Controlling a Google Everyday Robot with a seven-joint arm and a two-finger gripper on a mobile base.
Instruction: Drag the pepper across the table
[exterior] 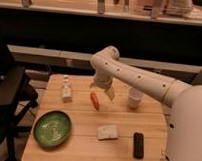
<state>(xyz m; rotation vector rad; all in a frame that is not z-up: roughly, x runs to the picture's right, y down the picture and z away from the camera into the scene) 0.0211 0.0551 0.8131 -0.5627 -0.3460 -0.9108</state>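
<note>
The pepper (95, 101), a small red-orange chili, lies on the light-wood table (82, 144) near its middle, a little toward the back. My gripper (103, 91) hangs from the white arm (139, 79), above and slightly right of the pepper's far end, well clear of it. It does not touch the pepper.
A white cup (135, 98) stands right of the gripper. A small white bottle (67, 90) stands at the back left. A green plate (53, 128) lies front left, a pale sponge (108, 132) front centre, a black bar (138, 145) front right. A dark chair (8, 102) is at the left.
</note>
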